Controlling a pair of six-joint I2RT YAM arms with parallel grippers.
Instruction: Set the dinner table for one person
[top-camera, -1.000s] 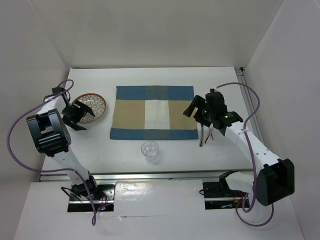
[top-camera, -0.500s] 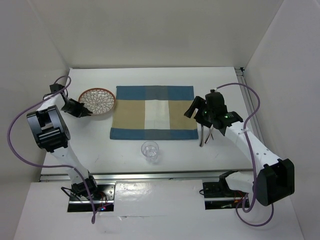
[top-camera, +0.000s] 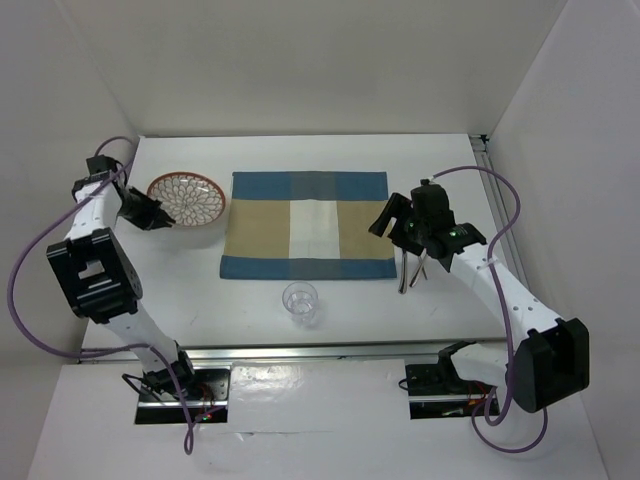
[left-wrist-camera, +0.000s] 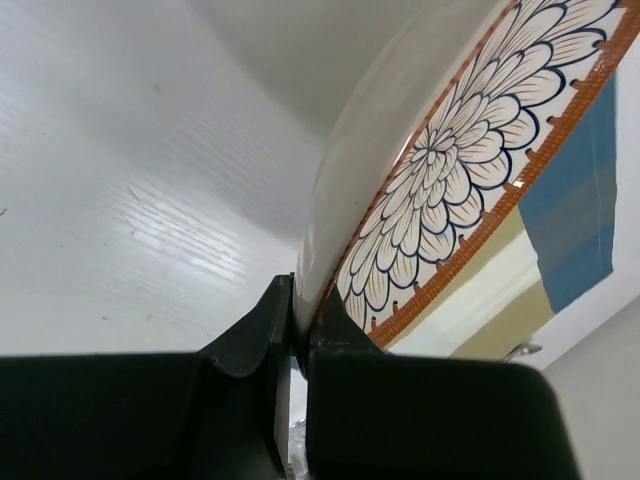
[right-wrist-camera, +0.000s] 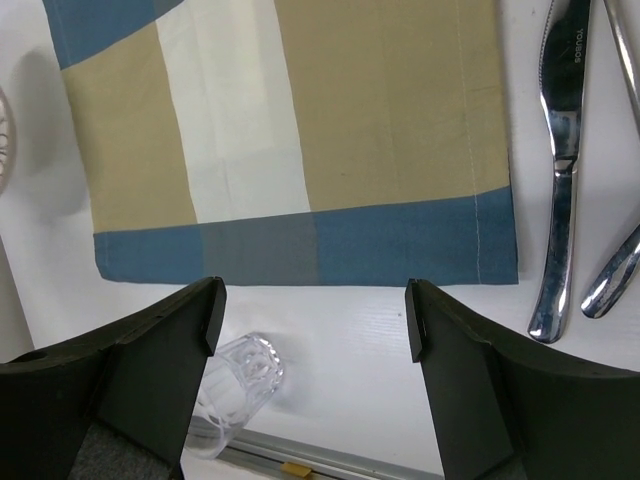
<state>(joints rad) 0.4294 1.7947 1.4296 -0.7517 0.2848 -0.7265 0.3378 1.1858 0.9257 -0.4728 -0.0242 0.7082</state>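
Note:
A plate (top-camera: 187, 195) with an orange rim and a petal pattern is at the left of the white dinner table (top-camera: 180, 290). My left gripper (top-camera: 155, 214) is shut on its near-left rim. In the left wrist view the plate (left-wrist-camera: 450, 170) tilts up out of the pinched gripper (left-wrist-camera: 300, 335), with its shadow on the table below. My right gripper (top-camera: 392, 225) hangs open over the right edge of the striped placemat (top-camera: 307, 225). In the right wrist view that gripper (right-wrist-camera: 315, 320) holds nothing, and below it are the placemat (right-wrist-camera: 300, 130) and a clear glass (right-wrist-camera: 235, 390).
A knife (right-wrist-camera: 560, 150) and a second piece of cutlery (right-wrist-camera: 615, 270) lie on the table right of the placemat, under the right arm (top-camera: 410, 268). The glass (top-camera: 300, 300) stands in front of the placemat. White walls enclose the table on three sides.
My left gripper was open around the plate's rim, then shut on it and carried the plate a little toward the back. The right gripper has barely moved.

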